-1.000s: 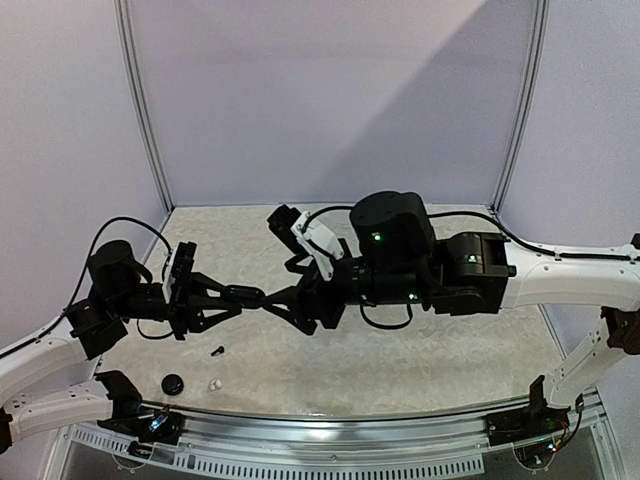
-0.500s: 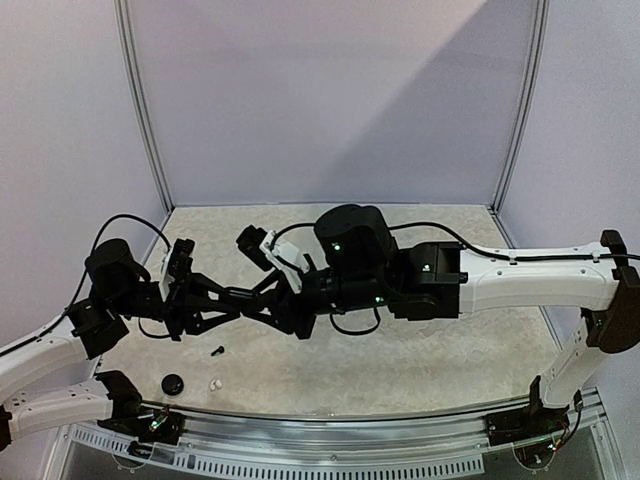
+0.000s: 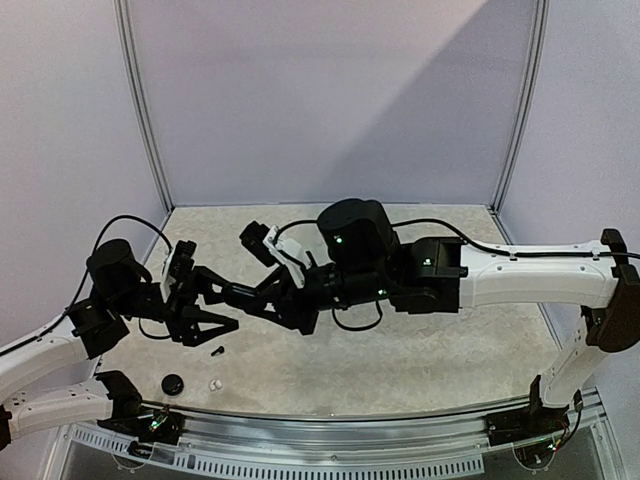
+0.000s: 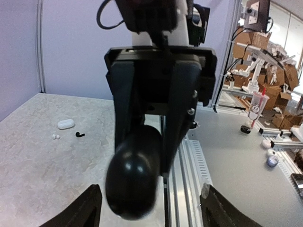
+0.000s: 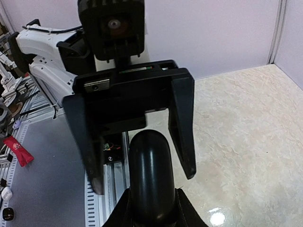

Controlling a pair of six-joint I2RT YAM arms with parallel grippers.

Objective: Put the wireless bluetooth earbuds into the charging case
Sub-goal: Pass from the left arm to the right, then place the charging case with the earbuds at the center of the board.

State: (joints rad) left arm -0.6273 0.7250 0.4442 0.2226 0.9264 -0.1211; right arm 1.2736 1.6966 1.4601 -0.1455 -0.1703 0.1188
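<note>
From above, the left hand (image 3: 236, 308) and the right hand (image 3: 250, 298) meet nose to nose over the left part of the desk (image 3: 450, 360), both raised off its surface. The left hand's two fingers are spread wide, one above and one below the tip of the right hand. What sits between the right fingers is too dark to make out from here. On the desk just below the hands lies a black earbud (image 3: 217, 350). Nearer the front edge is a white earbud (image 3: 214, 384), with a small black round thing (image 3: 172, 383) just to its left.

The left wrist view faces straight at the right hand. The right fingers are drawn in narrow and pinch a glossy black charging case (image 4: 132, 175), which juts toward the camera. The left hand's own fingertips sit far apart in the bottom corners, clear of the case on either side. Far back on the desk lie a white case (image 4: 66, 124), a pair of white earbuds (image 4: 56, 136) just in front of it, and another black earbud (image 4: 80, 135) beside them.

In the right wrist view, the right fingers grip the black case low in the picture. Its rounded end points up between the left hand's wide-set fingers, touching neither.
</note>
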